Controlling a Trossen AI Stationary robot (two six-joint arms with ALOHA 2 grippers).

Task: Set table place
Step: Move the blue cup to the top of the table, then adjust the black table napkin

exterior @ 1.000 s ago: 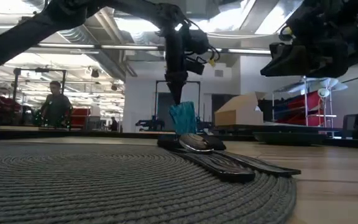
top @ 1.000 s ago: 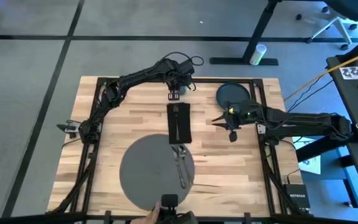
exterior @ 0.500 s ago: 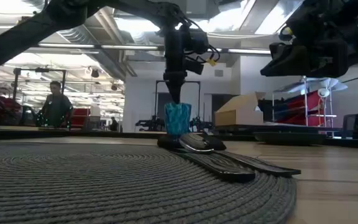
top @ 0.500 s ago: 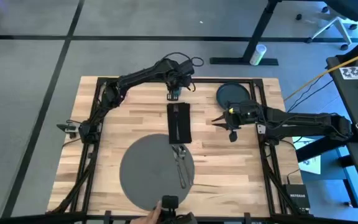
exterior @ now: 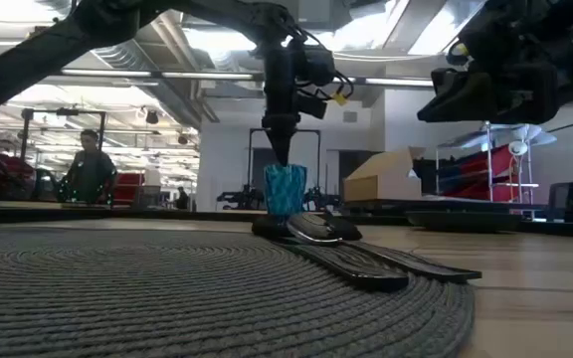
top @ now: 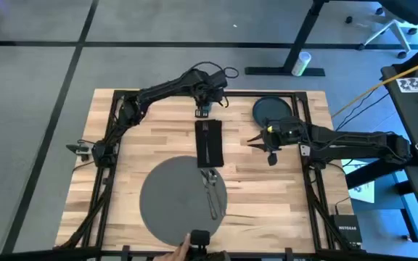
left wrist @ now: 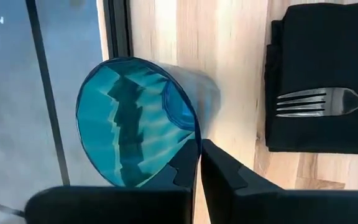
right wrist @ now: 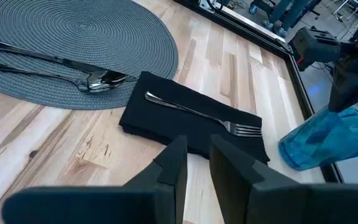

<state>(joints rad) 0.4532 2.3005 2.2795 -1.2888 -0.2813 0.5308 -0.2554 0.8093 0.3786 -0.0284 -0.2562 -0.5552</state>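
A teal cup (exterior: 285, 191) stands upright near the table's far edge, just beyond a black napkin (top: 209, 143) that has a fork (right wrist: 197, 115) lying on it. My left gripper (left wrist: 197, 146) stands over the cup and is shut on it. A spoon (right wrist: 101, 79) lies with another utensil on the right part of the round grey mat (top: 173, 203). The dark plate (top: 272, 110) rests flat at the far right. My right gripper (right wrist: 197, 158) hovers right of the napkin, narrowly open and holding nothing. My left gripper pinches the cup's rim (left wrist: 191, 127) on the side nearest the napkin, one finger inside the cup and one outside. The fingers come from above, pointing down. The cup is upright below them, its base down at table level; the napkin and cutlery hide whether it touches.
Black frame rails (left wrist: 117, 31) run along the table's far edge right beside the cup. Bare wood (top: 267, 188) lies to the right of the mat. A person's hand (top: 178, 251) shows at the near edge by the low camera.
The cup hung tilted under my left gripper a second ago; it has since been turned upright and has stayed so for the last half second. The left gripper keeps its hold on the rim. My right arm has kept still.
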